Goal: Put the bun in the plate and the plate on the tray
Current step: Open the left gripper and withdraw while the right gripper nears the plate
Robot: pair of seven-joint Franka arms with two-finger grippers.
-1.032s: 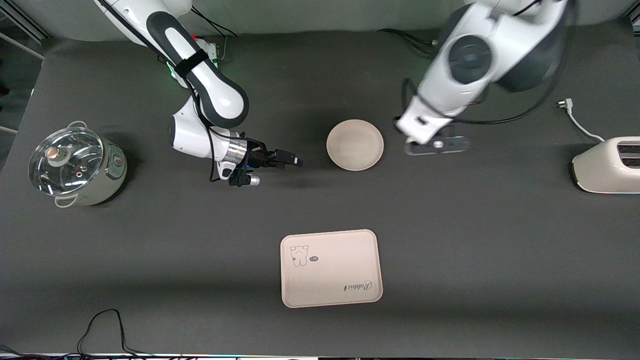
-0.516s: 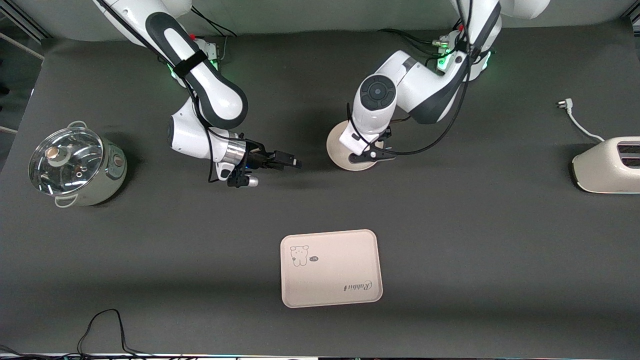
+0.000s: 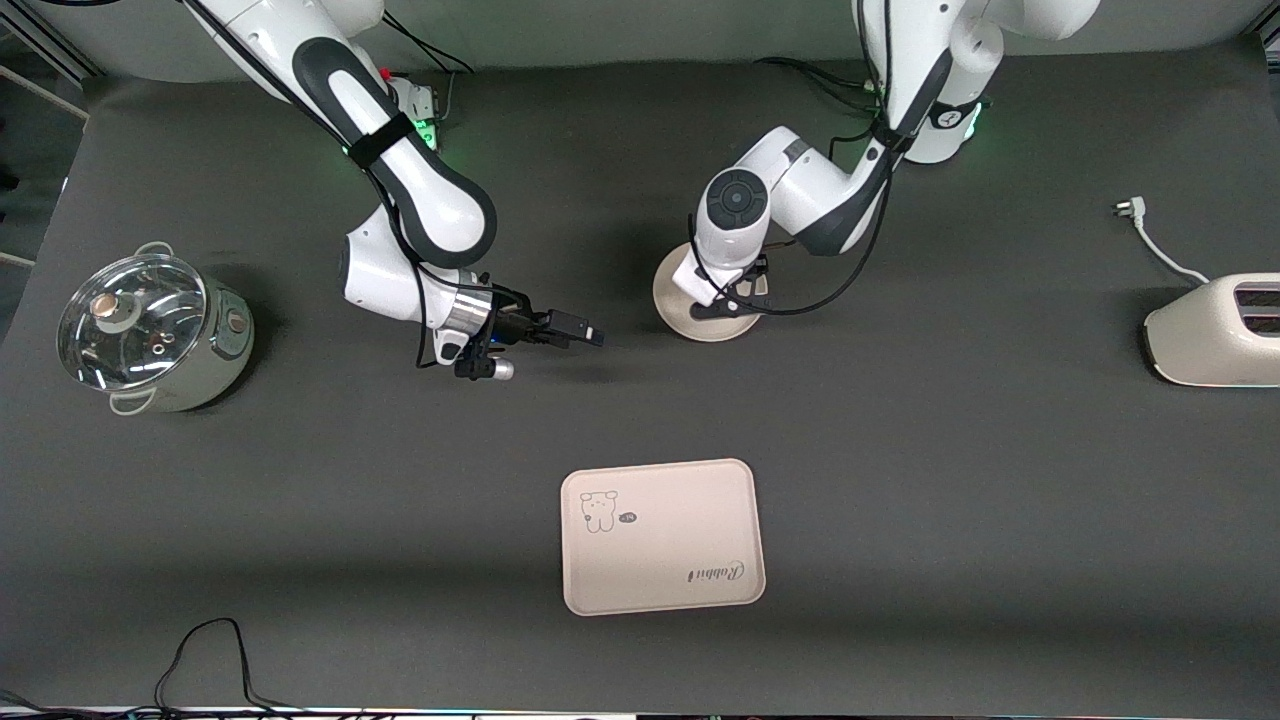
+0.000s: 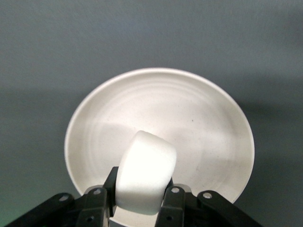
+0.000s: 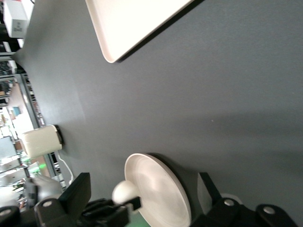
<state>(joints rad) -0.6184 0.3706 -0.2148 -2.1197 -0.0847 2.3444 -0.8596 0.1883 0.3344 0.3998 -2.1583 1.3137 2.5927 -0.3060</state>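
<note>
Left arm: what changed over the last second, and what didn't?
The left gripper swung in from the toaster's end of the table to over the plate and now holds the bun above it, not yet released. The right gripper waits beside the plate with its fingers open, barely shifted. The plate, tray, pot and toaster stayed put.
</note>
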